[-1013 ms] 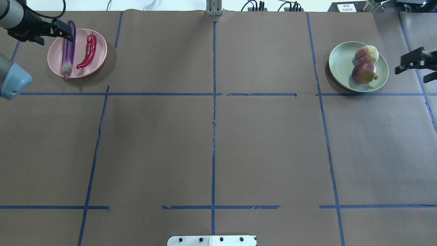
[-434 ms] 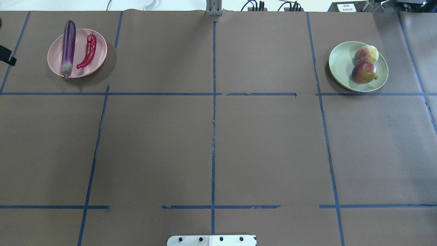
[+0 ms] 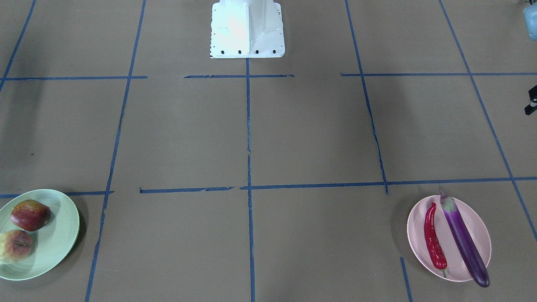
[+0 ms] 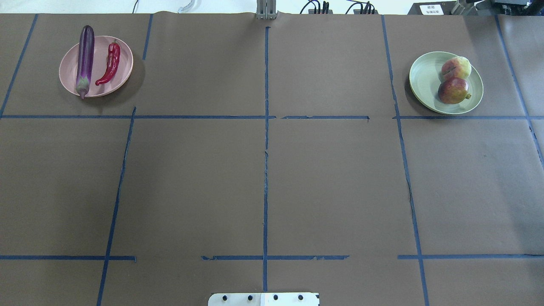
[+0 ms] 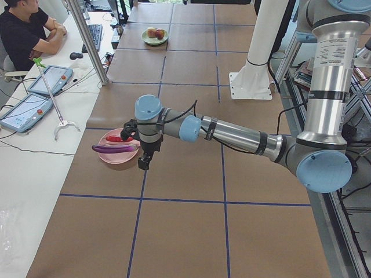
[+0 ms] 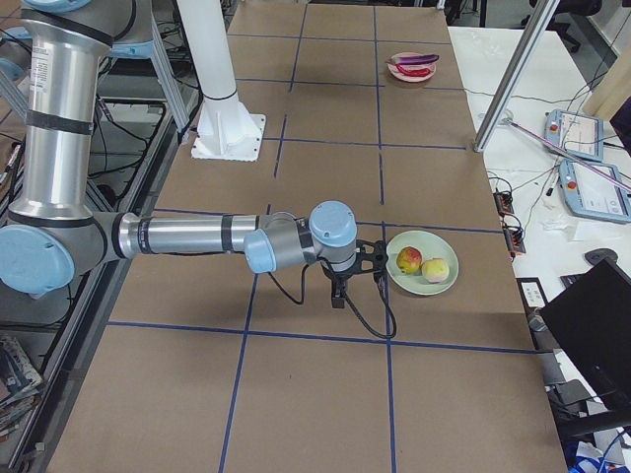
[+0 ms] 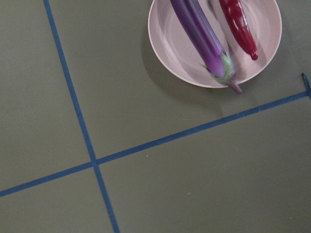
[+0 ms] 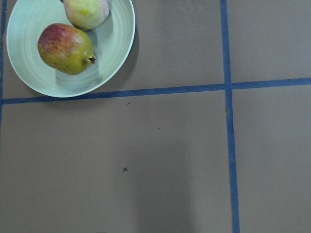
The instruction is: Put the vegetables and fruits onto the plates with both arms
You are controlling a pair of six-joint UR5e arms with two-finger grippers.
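Two plates on the table (image 4: 191, 178), one at each far corner: pink plate (image 4: 124, 63), green plate (image 4: 425, 74). Two vegetables on the pink: one eggplant (image 4: 85, 55), one red chili (image 4: 111, 61). Two fruits on the green: one pomegranate (image 4: 453, 90), one yellow-green fruit (image 4: 457, 67). Two arms: left arm (image 5: 232, 134), right arm (image 6: 187, 236). One white base block (image 4: 263, 298) at the near edge.

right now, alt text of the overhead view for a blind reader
On a brown table, a pale pink round plate at upper left holds a long glossy purple eggplant beside a curved red chili pepper; a pale mint green round plate at upper right holds a dark red mottled fruit and a yellow-green blushed fruit.
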